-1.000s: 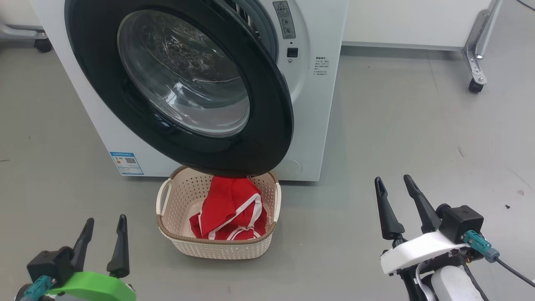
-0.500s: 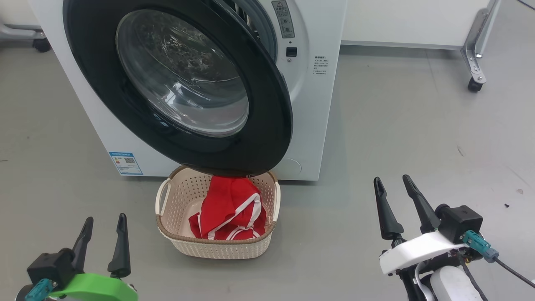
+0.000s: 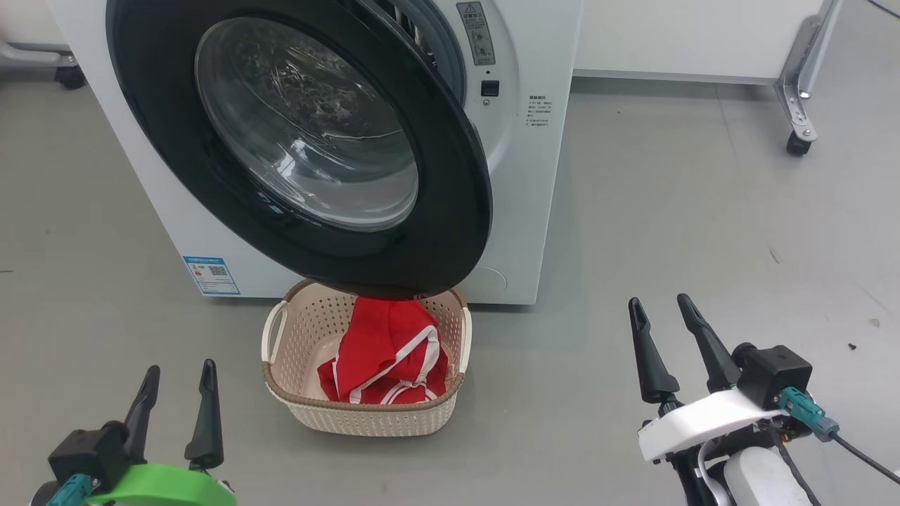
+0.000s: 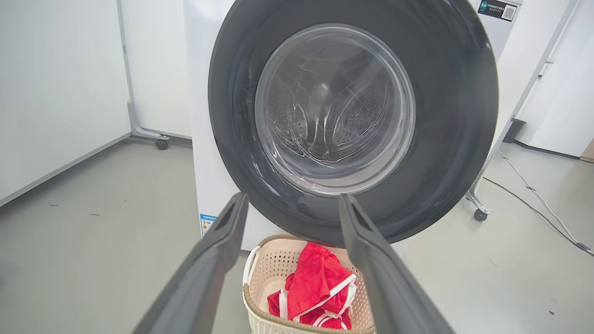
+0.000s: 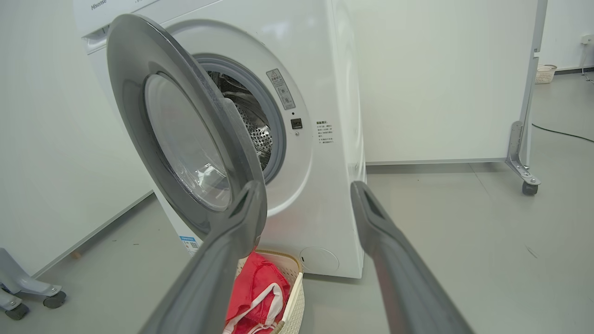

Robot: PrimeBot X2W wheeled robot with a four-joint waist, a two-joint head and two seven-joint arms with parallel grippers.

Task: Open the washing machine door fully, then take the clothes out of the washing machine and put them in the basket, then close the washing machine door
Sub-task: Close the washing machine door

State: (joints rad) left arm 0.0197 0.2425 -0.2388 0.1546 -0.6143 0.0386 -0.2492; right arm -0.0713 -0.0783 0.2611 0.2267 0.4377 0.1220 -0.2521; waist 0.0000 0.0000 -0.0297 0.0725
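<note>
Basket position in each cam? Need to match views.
Head view: basket lower centre, left of middle.
Left wrist view: basket bottom centre, cut by the edge.
Right wrist view: basket bottom edge, left of centre.
Shared landmark: washing machine door, lower rim just above the basket.

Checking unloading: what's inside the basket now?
Red clothes with white trim lie inside the basket; its back edge is covered by the washing machine door, so that part cannot be seen.

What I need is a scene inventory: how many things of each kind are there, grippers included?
Washing machine: 1
Washing machine door: 1
Baskets: 2
Heap of red clothes: 1
Grippers: 2 (left gripper, right gripper)
Total: 7
</note>
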